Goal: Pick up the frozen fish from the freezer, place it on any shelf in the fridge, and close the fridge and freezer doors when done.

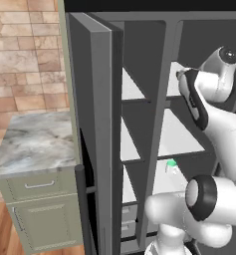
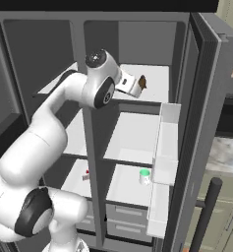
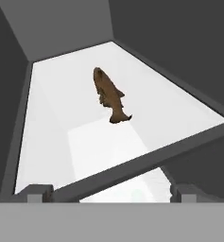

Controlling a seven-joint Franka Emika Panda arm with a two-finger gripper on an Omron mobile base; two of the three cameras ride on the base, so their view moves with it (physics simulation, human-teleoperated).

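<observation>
The frozen fish [image 3: 109, 96] lies on the top shelf [image 3: 170, 106] of the fridge [image 2: 137, 34], and the gripper [image 3: 108, 191] is released, jaws wide apart. Placing looks done; next the arm must pull out and close the 2 doors

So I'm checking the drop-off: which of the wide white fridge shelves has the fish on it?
The top wide white shelf: the small dark brown fish lies there, beside the open pincer. The bottom shelf holds the small white and green container.
</observation>
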